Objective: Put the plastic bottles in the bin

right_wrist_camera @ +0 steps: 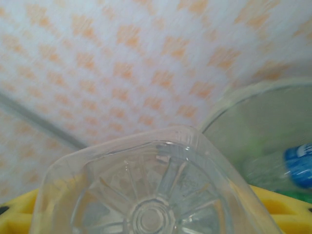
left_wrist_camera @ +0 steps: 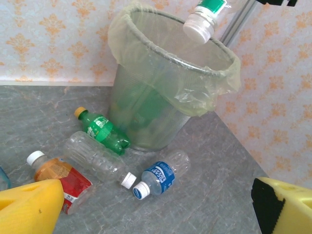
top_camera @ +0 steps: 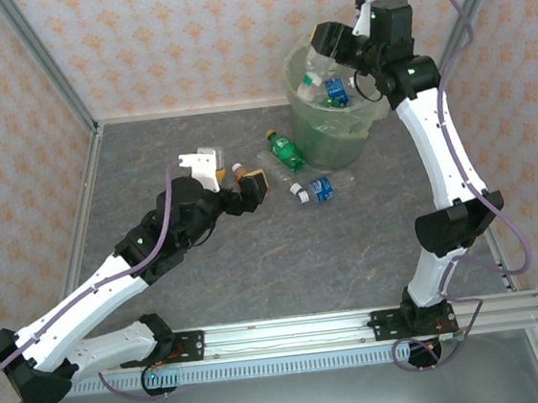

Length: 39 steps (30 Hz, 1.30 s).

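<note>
Bottle (right_wrist_camera: 151,195) apparently within right end effector (top_camera: 328,53)

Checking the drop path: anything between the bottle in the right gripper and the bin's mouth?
Nothing visible. The right gripper holds the clear bottle cap-down over the open mouth of the bin. Below it are only the bottles lying inside.

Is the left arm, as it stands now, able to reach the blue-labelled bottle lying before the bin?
Probably yes. The left end effector is open and faces the blue-labelled bottle. A clear bottle lies close beside it, so a grasp may nudge that.
</note>
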Each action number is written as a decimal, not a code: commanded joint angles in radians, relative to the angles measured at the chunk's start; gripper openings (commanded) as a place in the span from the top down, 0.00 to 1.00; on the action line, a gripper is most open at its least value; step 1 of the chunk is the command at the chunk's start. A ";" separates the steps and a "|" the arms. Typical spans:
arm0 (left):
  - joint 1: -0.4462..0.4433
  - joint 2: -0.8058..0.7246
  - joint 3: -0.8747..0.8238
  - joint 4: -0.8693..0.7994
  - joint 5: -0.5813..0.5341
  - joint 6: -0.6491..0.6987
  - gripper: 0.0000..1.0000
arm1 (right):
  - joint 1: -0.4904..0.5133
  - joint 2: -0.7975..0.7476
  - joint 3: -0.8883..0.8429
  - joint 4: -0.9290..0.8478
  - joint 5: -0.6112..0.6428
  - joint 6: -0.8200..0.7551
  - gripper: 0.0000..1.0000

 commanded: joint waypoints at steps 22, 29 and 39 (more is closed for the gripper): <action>0.033 -0.077 -0.012 -0.062 -0.090 -0.009 0.01 | -0.044 0.219 0.094 0.108 0.784 -0.240 0.41; 0.042 -0.073 -0.022 -0.055 -0.089 -0.011 0.01 | -0.061 0.196 0.039 0.094 0.702 -0.224 0.14; 0.065 -0.041 -0.030 -0.063 -0.100 -0.042 0.01 | -0.061 0.132 0.023 0.065 0.595 -0.192 0.00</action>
